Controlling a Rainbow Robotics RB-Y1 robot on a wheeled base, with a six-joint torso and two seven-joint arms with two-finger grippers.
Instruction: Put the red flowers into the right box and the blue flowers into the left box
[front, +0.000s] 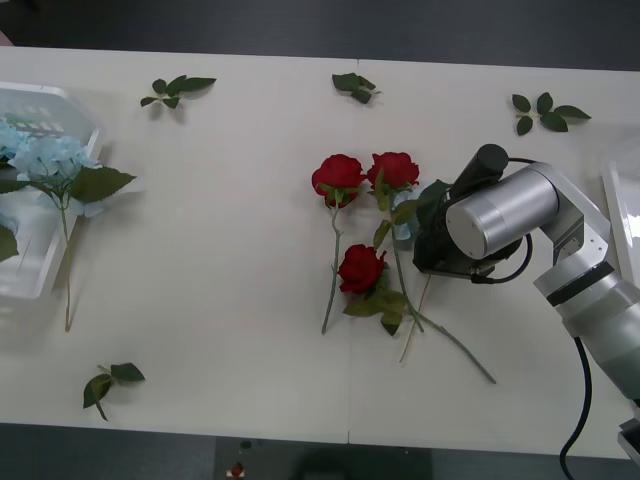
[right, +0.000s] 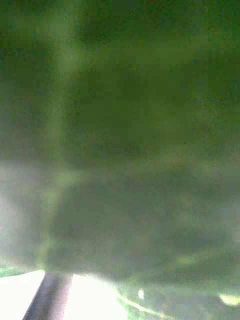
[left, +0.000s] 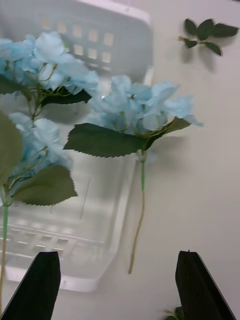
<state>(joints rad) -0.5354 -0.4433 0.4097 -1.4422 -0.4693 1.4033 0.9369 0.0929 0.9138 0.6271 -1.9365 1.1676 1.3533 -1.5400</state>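
Three red flowers (front: 338, 175) (front: 395, 168) (front: 360, 268) lie close together mid-table, stems crossing toward the front. My right arm's wrist (front: 490, 215) hangs low over a blue flower beside them, hiding its gripper; a green leaf (right: 120, 150) presses against the right wrist view. The left box (front: 30, 260) (left: 100, 240) holds blue flowers (left: 55, 65) (left: 35, 140). One more blue flower (front: 50, 155) (left: 145, 107) rests its head on the box's rim with its stem on the table outside. My left gripper (left: 117, 285) hovers open above that stem's end. The right box (front: 622, 215) sits at the table's right edge.
Loose leaf sprigs lie at the back left (front: 178, 90), back middle (front: 355, 87), back right (front: 547, 110) and front left (front: 108, 382). Bare white table stretches between the left box and the roses.
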